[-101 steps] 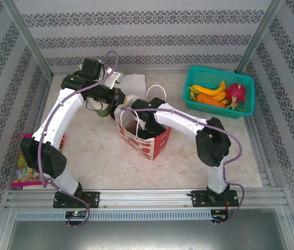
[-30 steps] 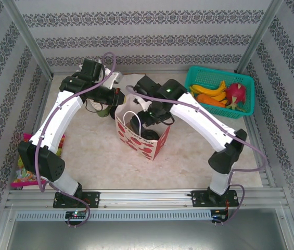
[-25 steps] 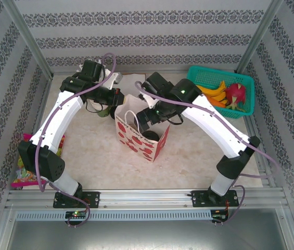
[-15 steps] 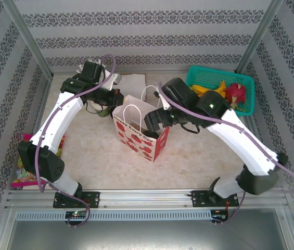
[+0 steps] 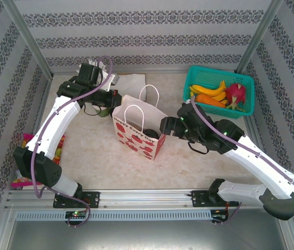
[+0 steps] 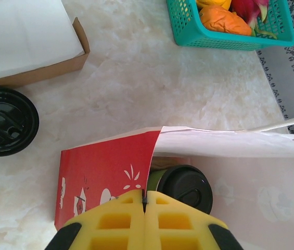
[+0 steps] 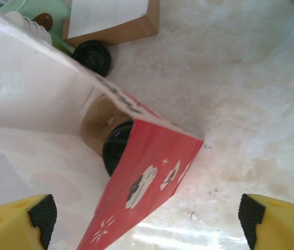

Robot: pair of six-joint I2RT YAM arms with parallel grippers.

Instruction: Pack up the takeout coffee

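A takeout coffee (image 6: 184,188), olive-green with a black lid, lies inside the white and red paper bag (image 5: 136,127); its lid also shows in the bag's mouth (image 7: 116,147) and from above (image 5: 149,134). My left gripper (image 6: 144,202) is shut on the bag's upper edge at the red side panel (image 6: 105,177), at the bag's back left corner (image 5: 114,101). My right gripper (image 5: 166,126) hangs open just right of the bag, its yellow fingers (image 7: 16,219) wide apart with nothing held; the red panel (image 7: 147,182) lies below it.
A second black-lidded cup (image 6: 3,121) stands on the table left of the bag, beside a cardboard box (image 6: 29,41). A teal basket (image 5: 243,78) of fruit sits at the back right. Snack packets (image 5: 24,172) lie at the left edge.
My right gripper has risen out of the bag and swung back to the right, leaving the coffee inside. The left gripper keeps its hold on the bag's edge.
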